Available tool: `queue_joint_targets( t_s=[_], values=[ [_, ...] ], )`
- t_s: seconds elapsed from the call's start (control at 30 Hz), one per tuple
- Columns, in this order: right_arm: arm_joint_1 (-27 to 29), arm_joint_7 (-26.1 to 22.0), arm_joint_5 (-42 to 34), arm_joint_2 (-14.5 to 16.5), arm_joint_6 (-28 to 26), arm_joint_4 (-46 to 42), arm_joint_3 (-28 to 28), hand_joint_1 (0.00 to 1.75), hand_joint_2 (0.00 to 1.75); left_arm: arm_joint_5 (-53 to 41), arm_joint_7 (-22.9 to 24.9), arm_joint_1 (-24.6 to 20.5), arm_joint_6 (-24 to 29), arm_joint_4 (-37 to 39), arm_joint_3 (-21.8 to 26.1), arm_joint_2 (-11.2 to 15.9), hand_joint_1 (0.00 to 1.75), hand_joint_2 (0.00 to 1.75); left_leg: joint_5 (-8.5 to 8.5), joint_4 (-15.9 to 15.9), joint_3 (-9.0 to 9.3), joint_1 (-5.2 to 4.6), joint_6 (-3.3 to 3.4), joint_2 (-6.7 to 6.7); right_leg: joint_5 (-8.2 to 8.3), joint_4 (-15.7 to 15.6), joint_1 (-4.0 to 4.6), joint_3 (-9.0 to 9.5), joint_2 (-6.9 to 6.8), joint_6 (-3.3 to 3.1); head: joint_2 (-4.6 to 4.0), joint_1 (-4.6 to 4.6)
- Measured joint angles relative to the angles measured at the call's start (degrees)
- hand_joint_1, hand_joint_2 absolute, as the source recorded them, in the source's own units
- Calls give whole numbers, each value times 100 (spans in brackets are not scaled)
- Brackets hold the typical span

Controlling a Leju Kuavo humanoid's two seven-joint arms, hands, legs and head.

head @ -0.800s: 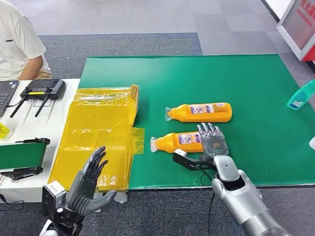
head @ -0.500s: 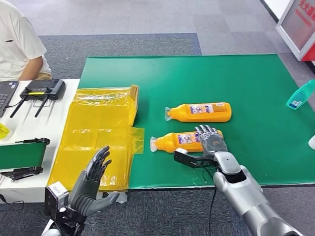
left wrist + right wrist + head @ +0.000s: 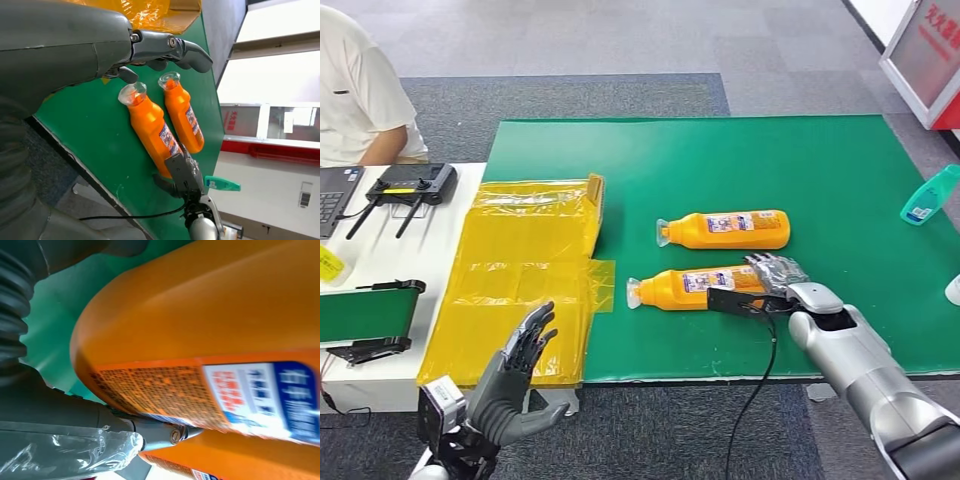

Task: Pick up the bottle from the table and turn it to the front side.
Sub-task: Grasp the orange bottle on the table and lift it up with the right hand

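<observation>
The glossy orange plastic bottle lies flat on the green mat, its base end beside the open right hand; the left hand hovers, fingers spread, holding nothing.

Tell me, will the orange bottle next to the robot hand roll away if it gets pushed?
Probably a little. The near orange bottle lies on its side on the green mat, and its body looks rounded, so a nudge may rock it. Its smooth plastic could slip in the right robot hand. It looks full, so likely heavy.
</observation>
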Motion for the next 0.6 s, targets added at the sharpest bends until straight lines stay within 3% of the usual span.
queue_joint_targets(
  t_s=[0.03,0.07,0.13,0.17,0.2,0.6],
  values=[
    [-22,3,-51,-27,-1,13,68,10,175,7,0,0,1,2,-4,16,0,175,0,0,1,0,-1,0,0,0,0,1,1,0,0,-1],
    [-39,8,-85,-48,-4,21,125,30,175,11,0,1,1,4,-7,29,0,175,0,0,3,0,-1,0,0,0,0,2,1,0,0,-1],
    [-61,29,-149,-79,-22,28,226,115,175,15,0,4,3,7,-10,49,0,175,0,0,6,1,-2,0,0,-1,1,5,1,0,0,-1],
    [-67,42,-188,-91,-35,28,272,150,175,14,0,6,7,7,-12,56,0,175,-1,0,8,1,-2,0,-1,-2,2,7,1,0,0,-1],
    [-68,62,-238,-107,-56,27,319,174,175,14,-1,8,11,7,-14,62,0,175,-3,0,10,1,-2,0,-1,-3,2,9,2,-1,0,0],
    [0,219,-692,-262,-342,-135,629,175,175,-20,-2,10,17,9,-16,103,0,175,-4,0,16,0,1,0,-2,-5,1,16,1,0,0,-1]
  ],
)
